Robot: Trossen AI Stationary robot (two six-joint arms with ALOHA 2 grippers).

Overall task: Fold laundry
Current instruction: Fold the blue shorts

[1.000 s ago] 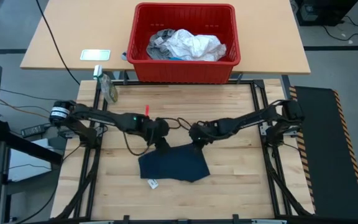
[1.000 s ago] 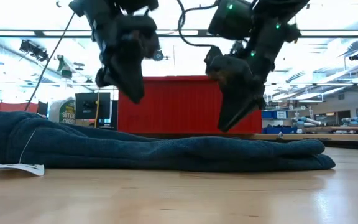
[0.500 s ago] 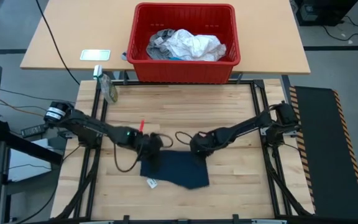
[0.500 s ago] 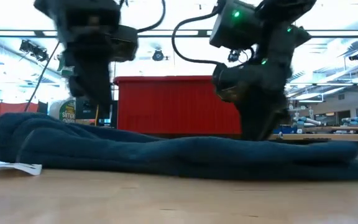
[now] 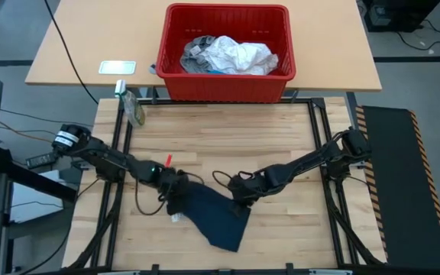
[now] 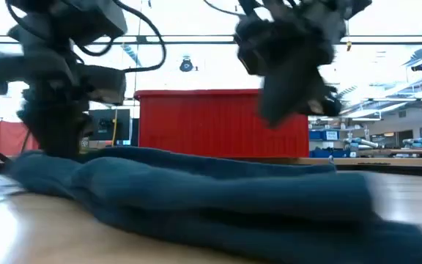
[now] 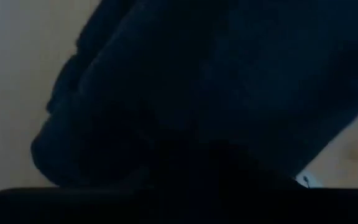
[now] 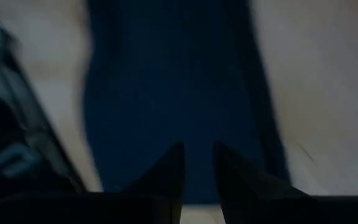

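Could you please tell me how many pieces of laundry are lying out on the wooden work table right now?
1: a dark navy garment lies near the table's front edge, between the left claw and the right claw. More laundry sits heaped in the red basket behind; pieces there may be hidden.

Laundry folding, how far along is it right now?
Early. No fully folded piece shows anywhere. In hand: one navy garment lies doubled over on the wooden table, with the left claw and right claw at its far corners. Left: finishing it, plus the white and grey clothes piled in the red basket.
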